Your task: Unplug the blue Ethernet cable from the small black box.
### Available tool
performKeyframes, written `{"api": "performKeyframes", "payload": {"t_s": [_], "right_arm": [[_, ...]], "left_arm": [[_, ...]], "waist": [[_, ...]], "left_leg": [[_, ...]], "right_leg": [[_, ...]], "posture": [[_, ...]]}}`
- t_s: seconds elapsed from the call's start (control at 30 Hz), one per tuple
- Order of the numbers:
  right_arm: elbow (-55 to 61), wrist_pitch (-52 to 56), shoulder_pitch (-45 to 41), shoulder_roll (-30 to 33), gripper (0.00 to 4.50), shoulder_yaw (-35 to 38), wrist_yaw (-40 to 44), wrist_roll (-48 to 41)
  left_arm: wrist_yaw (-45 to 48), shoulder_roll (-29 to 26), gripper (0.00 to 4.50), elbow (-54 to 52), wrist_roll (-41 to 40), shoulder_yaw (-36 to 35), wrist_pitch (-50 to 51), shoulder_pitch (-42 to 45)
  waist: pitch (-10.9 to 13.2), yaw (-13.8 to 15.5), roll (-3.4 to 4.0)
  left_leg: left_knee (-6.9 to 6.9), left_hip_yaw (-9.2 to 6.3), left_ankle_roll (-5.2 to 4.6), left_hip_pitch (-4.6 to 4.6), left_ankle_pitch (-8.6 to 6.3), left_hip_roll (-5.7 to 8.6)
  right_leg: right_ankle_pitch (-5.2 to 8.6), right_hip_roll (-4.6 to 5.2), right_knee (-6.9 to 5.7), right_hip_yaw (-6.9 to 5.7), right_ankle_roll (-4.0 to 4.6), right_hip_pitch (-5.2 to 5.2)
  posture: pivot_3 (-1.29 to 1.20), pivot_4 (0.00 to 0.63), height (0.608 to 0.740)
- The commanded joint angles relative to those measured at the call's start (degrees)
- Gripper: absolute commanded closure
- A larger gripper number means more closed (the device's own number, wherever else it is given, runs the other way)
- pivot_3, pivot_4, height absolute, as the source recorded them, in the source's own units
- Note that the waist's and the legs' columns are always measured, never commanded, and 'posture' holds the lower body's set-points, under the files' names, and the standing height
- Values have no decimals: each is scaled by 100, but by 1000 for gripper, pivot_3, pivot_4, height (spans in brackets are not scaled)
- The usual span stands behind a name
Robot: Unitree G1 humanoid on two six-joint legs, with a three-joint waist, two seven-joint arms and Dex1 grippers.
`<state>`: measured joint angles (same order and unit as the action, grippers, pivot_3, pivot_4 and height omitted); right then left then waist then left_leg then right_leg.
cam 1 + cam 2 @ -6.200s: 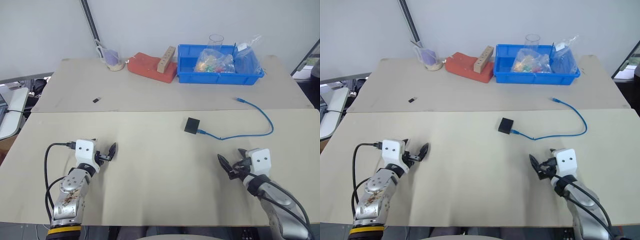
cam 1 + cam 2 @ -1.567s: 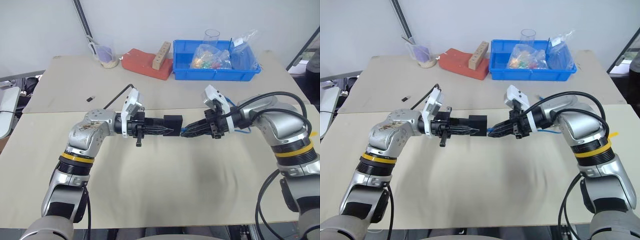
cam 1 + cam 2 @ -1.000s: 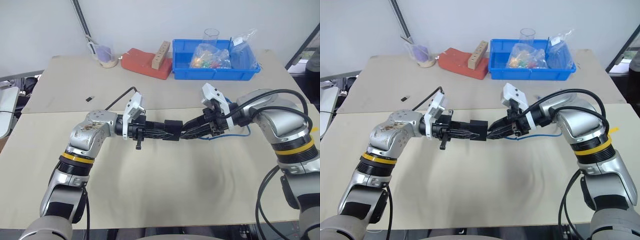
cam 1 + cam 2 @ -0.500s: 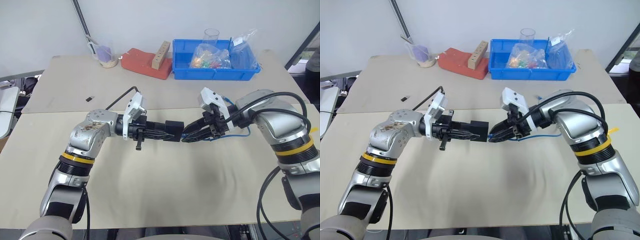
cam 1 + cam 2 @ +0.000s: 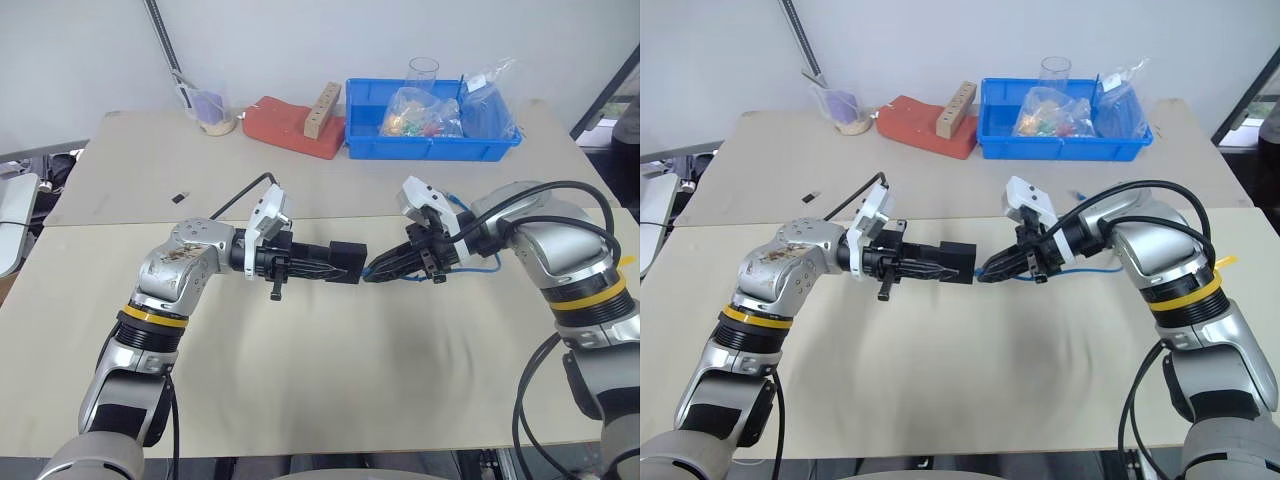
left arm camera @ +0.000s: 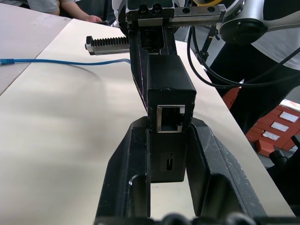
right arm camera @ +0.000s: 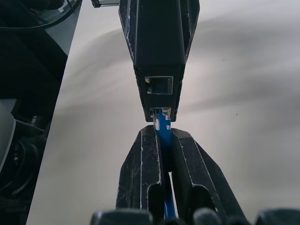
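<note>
Above the bench [image 5: 300,400], my left end effector [image 5: 335,262] clamps the box [image 5: 345,262]; my right end effector [image 7: 164,140] is clenched on the cable [image 7: 162,123] just behind its seated plug. I should pull straight along the port, bracing the box.

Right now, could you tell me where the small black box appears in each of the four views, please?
Left eye view: small black box at centre, held off the table in the left gripper.
Right eye view: centre.
Left wrist view: centre, between the fingers.
Right wrist view: top centre.
Shared landmark: the blue Ethernet cable.
</note>
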<state>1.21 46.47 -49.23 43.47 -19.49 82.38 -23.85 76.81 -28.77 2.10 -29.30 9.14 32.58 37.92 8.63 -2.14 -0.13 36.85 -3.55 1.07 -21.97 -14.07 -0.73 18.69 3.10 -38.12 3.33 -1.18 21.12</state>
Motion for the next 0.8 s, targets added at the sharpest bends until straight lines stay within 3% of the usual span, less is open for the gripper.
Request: {"api": "performKeyframes", "payload": {"t_s": [0.03, 0.23, 0.47, 0.6, 0.77, 0.8], "right_arm": [[111, 45, -237, 4, 4452, 173, 23, -88], [96, -46, -186, 74, 4452, 177, 49, -32], [81, -589, 910, 1194, 4452, 519, 283, 126], [-150, -1039, 1247, 1100, 4452, 550, -46, 394], [-600, -1754, 1373, 529, 4452, 455, -868, 996], [-647, -1784, 1389, 460, 4028, 466, -931, 1041]], "left_arm": [[80, -14, 3981, -212, -67, 6, -88, 13], [33, -25, 3981, -184, -47, -38, -115, 4], [-24, -603, 3981, -279, -114, -480, -65, -491], [-165, -634, 3981, -360, -113, -563, -94, -667], [-472, -476, 3981, -367, 76, -574, -436, -844], [-510, -462, 3981, -361, 117, -559, -517, -890]], "waist": [[0, -1, 0], [0, -1, 0], [0, 70, 0], [0, 60, 0], [0, 44, 1], [-1, 48, 1]], "left_leg": [[0, 0, 0, 0, 0, 0], [0, 0, 0, 0, 0, 0], [0, 1, -1, -1, -1, 0], [2, 7, -1, 5, 0, -2], [0, 7, 0, 2, 0, -4], [1, 8, 0, 1, 0, -5]], "right_leg": [[0, 0, 0, 0, 0, 0], [0, 0, -1, 0, 0, 0], [0, 2, 4, -1, 0, 0], [0, 0, -2, 4, 0, 0], [0, -2, -4, 5, 0, 4], [0, -3, -4, 5, 0, 4]], "posture": [[0, 150, 740], [0, 150, 740], [0, 150, 740], [0, 150, 740], [0, 150, 740], [0, 150, 740]]}}
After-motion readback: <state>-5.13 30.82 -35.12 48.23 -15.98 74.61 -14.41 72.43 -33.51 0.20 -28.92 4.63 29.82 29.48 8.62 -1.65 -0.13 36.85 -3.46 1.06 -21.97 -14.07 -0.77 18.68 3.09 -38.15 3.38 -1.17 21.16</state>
